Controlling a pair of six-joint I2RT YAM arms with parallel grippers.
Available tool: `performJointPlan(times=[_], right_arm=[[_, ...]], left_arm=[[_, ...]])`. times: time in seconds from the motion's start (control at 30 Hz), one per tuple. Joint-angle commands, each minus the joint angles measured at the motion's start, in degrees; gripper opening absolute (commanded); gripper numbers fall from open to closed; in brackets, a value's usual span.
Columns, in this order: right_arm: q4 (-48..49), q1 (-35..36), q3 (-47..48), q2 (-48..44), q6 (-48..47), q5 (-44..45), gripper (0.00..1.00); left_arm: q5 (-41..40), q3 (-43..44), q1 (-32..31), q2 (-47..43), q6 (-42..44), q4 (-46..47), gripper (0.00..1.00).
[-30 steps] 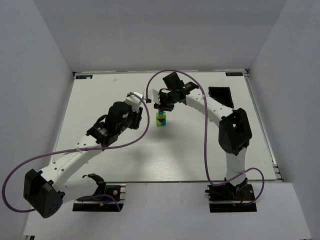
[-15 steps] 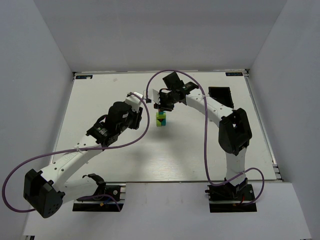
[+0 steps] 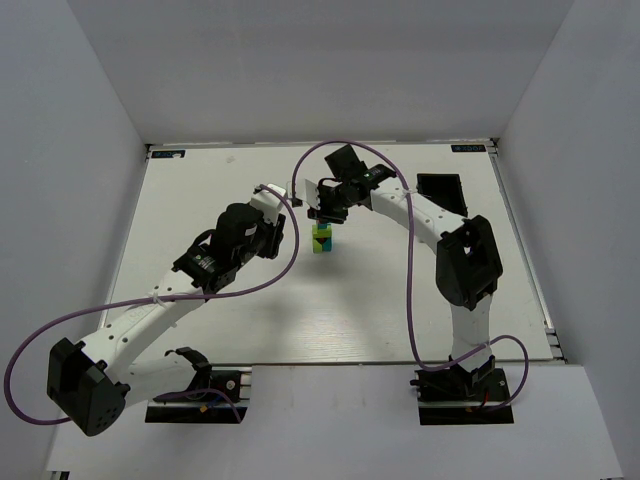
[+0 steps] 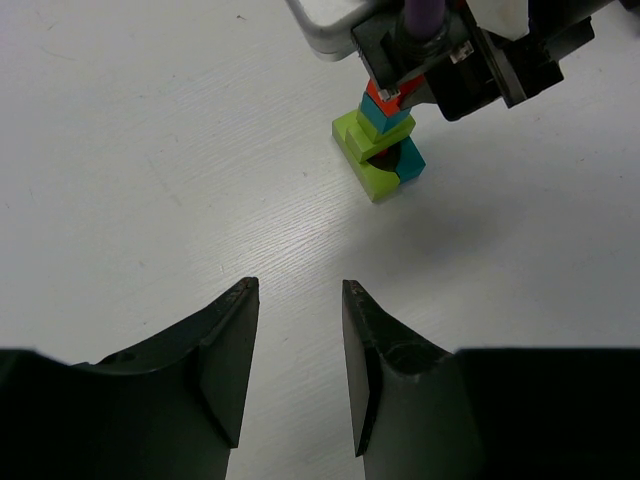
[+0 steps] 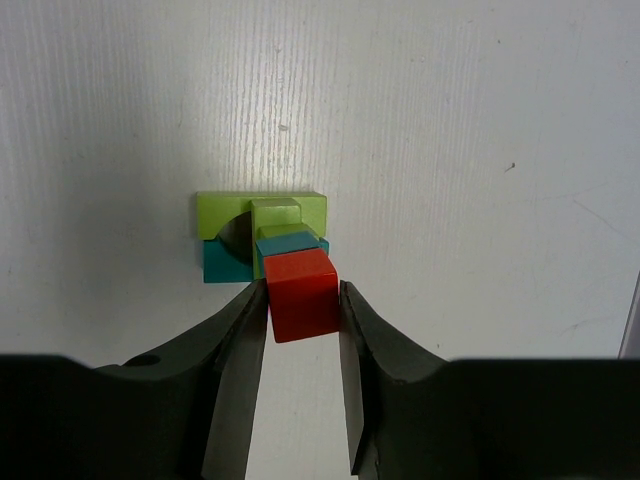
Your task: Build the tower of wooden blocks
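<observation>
The wood block tower (image 3: pixel 322 241) stands mid-table: lime and teal blocks at the base, then a narrow column of a lime cube, a teal cube and a red cube (image 5: pixel 302 295) on top. My right gripper (image 5: pixel 303 288) reaches down over the tower, with its fingers closed on both sides of the red cube. In the top view it (image 3: pixel 325 214) hangs directly above the column. My left gripper (image 4: pixel 300 286) is open and empty, high over bare table a short way from the tower (image 4: pixel 380 150); in the top view it (image 3: pixel 278 236) sits left of it.
A black rectangular tray (image 3: pixel 441 190) lies at the far right of the table, behind the right arm. White walls enclose the table on three sides. Purple cables loop off both arms.
</observation>
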Motion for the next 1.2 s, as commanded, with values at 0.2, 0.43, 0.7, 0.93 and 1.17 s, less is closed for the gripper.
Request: performJointPlan(times=[0.2, 0.43, 0.7, 0.93, 1.17], right_arm=[[1.25, 0.04, 1.68, 0.13, 0.44, 0.02, 0.41], [1.69, 0.04, 1.06, -0.31, 0.61, 0.28, 0.59], [2.91, -0.14, -0.16, -1.63, 0.70, 0.37, 0.90], [5.11, -0.23, -3.93, -6.19, 1.22, 1.25, 0.90], [8.54, -1.11, -11.93, -14.18, 2.36, 2.66, 0.90]], left_arm=[[-0.28, -0.62, 0.35, -0.63, -0.13, 0.44, 0.50], [-0.28, -0.62, 0.35, -0.63, -0.13, 0.44, 0.50], [-0.28, -0.62, 0.35, -0.63, -0.13, 0.44, 0.50], [-0.81, -0.62, 0.35, -0.63, -0.13, 0.44, 0.50], [-1.87, -0.62, 0.35, -1.77, -0.13, 0.44, 0.50]])
